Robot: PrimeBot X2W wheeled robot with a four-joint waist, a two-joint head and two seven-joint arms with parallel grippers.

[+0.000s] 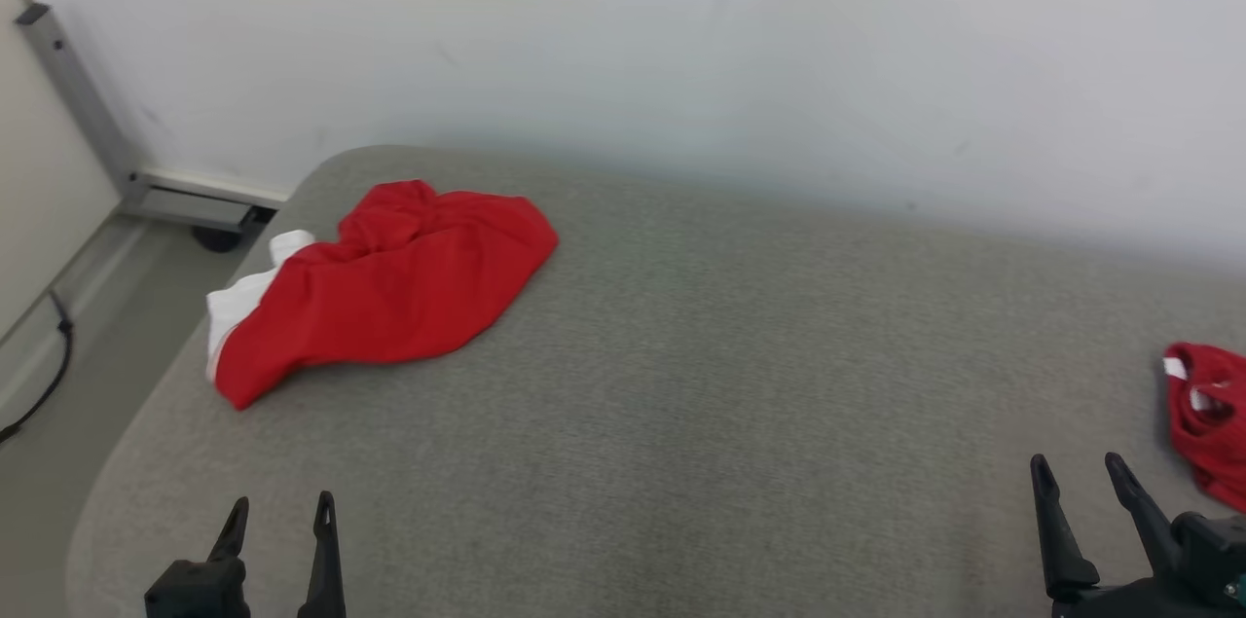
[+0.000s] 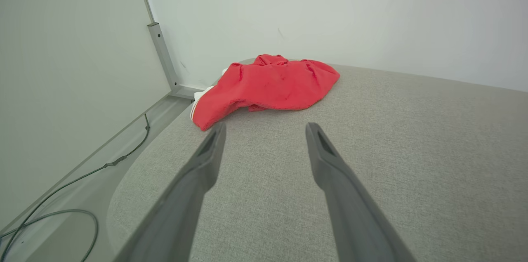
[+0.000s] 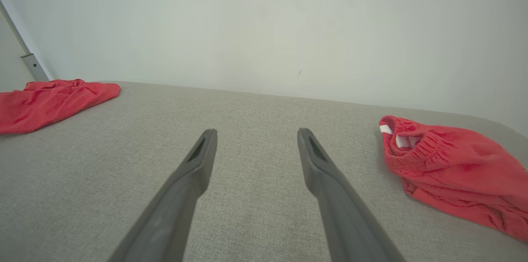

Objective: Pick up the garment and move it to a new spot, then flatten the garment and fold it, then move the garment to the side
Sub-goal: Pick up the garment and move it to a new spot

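1. Lying crumpled, the garment (image 1: 389, 287) is resting at the far left of the grey table (image 1: 730, 384), near the rounded corner; it is red, with white cloth showing at its left edge.
2. A second garment (image 1: 1212, 423), also red with white marks at its gathered opening, is lying bunched at the table's right edge, well apart from the first.
3. The left gripper (image 1: 282, 501) is hovering at the near left with its fingers spread apart and nothing between them, pointing toward the garment in the left wrist view.
4. The right gripper (image 1: 1078, 459) is hovering at the near right, its fingers likewise standing apart and empty, just beside the second garment.
5. A dark cable (image 1: 49, 375) is trailing across the floor left of the table.
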